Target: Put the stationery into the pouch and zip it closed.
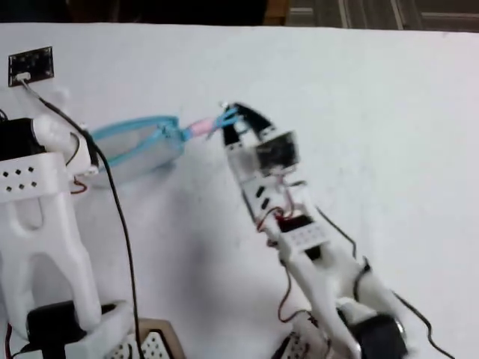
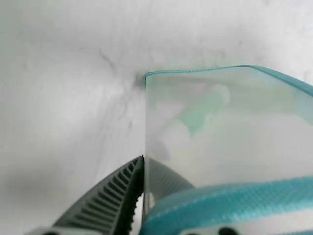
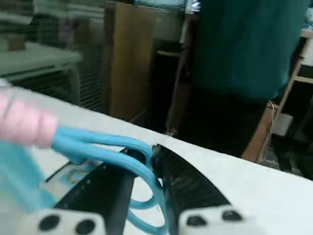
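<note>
The pouch [image 1: 138, 149] is held clear of the white surface [image 1: 359, 112] between the two claws. In the high view its long axis runs from the left arm's end, at the left, up and across to the right claw [image 1: 233, 120] near the middle. Its walls are made of clear, smooth plastic and are edged with a woven teal band. Its pull end is pointed toward the right claw.

A pale green shape [image 2: 200, 110] is seen faintly through the pouch [image 2: 230, 132] wall in the left wrist view. What it is cannot be told. Whether the zip is closed cannot be told either.

The left claw [image 2: 143, 169] is closed tight on the straight edge of the pouch near a corner, and its ribbed grey fingers [image 2: 110, 196] are pressed against the plastic.

A pink tubular piece [image 1: 200, 129] is attached at the pull end, and a blue cord loop [image 1: 226, 117] extends from it. The right claw [image 3: 154, 156] is drawn narrow, with the blue cord loop [image 3: 112, 147] pinched between its black ridged fingers [image 3: 186, 181]. The pink tubular piece [image 3: 22, 125] is held just clear of them.
</note>
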Motion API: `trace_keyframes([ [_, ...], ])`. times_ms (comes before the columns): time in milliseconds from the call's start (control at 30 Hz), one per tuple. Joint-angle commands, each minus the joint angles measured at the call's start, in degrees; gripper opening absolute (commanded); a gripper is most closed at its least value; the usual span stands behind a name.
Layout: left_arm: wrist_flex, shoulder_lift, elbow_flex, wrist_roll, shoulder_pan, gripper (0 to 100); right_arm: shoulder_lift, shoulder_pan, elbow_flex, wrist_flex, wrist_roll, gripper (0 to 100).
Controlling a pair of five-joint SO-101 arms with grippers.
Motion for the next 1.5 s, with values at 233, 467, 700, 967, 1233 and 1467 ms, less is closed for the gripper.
trace_keyframes([
  [233,-1.4,0.0,-12.0,-2.7,3.8,2,-33.5,0.9,-11.1,32.6,-6.6,1.6],
  [467,-4.7,-0.1,-17.2,-2.6,9.8,22,-36.4,-5.6,-27.1,49.9,-6.6,1.6],
  [700,-8.4,-0.6,-17.7,-2.5,12.9,25,-31.5,-13.0,-40.7,57.2,-6.2,1.6],
  [967,-5.7,-0.6,-27.3,-2.6,12.6,25,-19.0,-13.1,-55.6,57.2,-6.5,1.6],
  [1233,0.1,-0.9,-39.1,1.5,7.3,24,-7.6,-13.1,-62.2,57.1,-6.5,1.6],
  [1467,0.2,-15.8,-33.8,6.0,1.5,25,-4.6,-13.1,-63.3,57.0,-6.5,1.6],
])
